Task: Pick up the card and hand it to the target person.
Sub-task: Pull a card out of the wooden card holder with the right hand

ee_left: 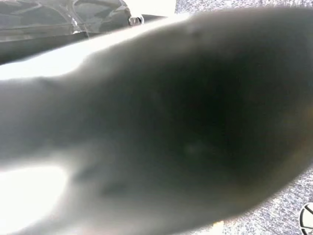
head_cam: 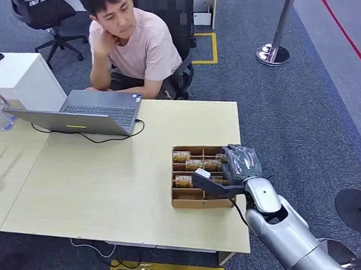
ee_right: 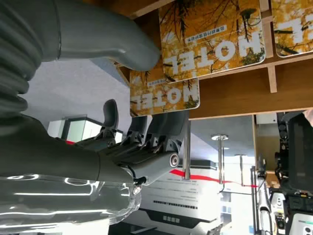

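While reaching over the box's right end, right hand (head_cam: 241, 162) at the cards: thumb against the face of the nearest card (ee_right: 164, 95), darker fingers (ee_right: 155, 142) at its lower edge on the other side. Looks like a pinch just forming; whether the card is actually clamped, cannot tell. Card standing in the right-hand part of the divided cardboard box (head_cam: 186, 201), tucked partly behind a second card (ee_right: 212, 34), printed face toward the thumb, long axis running along the slot. Judged nearer by far: the right hand, already on it. Left hand not made out — left wrist view just a dark blur, finger state unknown. Coming move likely turns on this: card between thumb and fingers, needing to slide out along the divider without dragging its neighbour. Farther off, box near the right edge of the table (head_cam: 104, 173). Beyond that, laptop (head_cam: 86, 113) and a seated person (head_cam: 130, 45) at the far side, well apart from the box.
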